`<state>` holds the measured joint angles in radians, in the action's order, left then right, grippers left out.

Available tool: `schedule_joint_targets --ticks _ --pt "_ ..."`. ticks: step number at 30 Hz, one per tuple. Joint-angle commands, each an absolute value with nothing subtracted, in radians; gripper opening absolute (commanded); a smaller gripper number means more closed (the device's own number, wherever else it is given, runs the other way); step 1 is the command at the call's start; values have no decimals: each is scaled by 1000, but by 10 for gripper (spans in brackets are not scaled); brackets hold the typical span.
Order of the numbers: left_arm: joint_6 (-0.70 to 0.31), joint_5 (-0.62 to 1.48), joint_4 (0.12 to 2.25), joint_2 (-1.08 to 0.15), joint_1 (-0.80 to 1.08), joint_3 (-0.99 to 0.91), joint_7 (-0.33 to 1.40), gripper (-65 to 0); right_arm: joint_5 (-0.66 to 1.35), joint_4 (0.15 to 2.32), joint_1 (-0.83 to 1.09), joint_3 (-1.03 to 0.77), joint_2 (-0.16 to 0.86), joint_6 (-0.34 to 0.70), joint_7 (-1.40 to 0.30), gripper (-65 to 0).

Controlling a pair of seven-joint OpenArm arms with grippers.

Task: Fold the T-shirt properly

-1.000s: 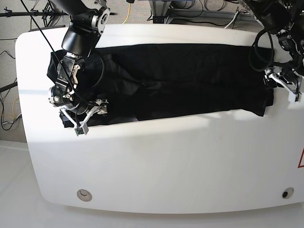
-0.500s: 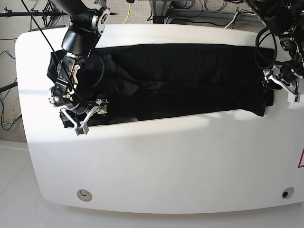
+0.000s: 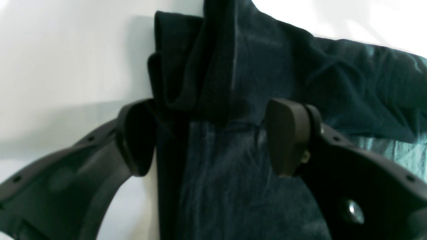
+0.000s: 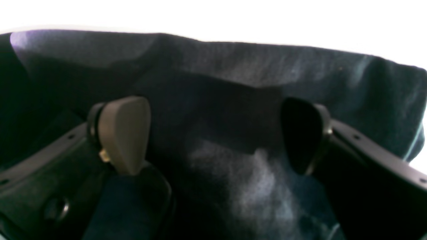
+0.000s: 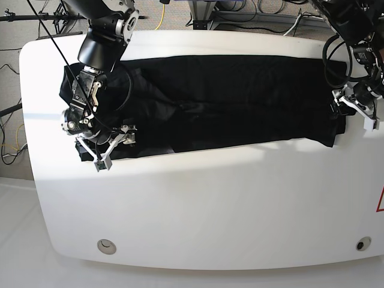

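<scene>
The black T-shirt [image 5: 240, 96] lies spread lengthwise across the far half of the white table [image 5: 210, 204], wrinkled toward the left end. My right gripper [image 5: 114, 147] stands open over the shirt's near-left corner. In the right wrist view its jaws [image 4: 213, 133] straddle dark cloth [image 4: 233, 66] without pinching it. My left gripper [image 5: 355, 110] is open at the shirt's right end. In the left wrist view a bunched, folded edge of the shirt [image 3: 206, 73] sits between the spread pads [image 3: 287, 136], and the gripper [image 3: 213, 136] has not closed on it.
Cables and stands crowd the floor behind the table's far edge [image 5: 240, 12]. A round fitting [image 5: 106, 245] sits at the near left and a smaller one [image 5: 360, 244] at the near right. A red triangle mark [image 5: 380, 201] shows at the right edge.
My left gripper has turned slightly over the shirt's right end. The right arm and the shirt have not moved.
</scene>
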<state>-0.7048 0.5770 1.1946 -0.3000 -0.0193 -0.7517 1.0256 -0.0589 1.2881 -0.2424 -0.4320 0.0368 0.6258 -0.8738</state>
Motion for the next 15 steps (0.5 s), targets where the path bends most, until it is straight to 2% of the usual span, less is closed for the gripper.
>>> schedule_joint_targets --ticks 1,15 --pt "-698 547 1196 -305 -22 -728 1064 -183 -67 1280 -237 -430 36 628 -932 -59" --pt "-698 541 1196 -239 -22 -685 1055 -202 -67 1280 -236 -430 36 628 -934 -59"
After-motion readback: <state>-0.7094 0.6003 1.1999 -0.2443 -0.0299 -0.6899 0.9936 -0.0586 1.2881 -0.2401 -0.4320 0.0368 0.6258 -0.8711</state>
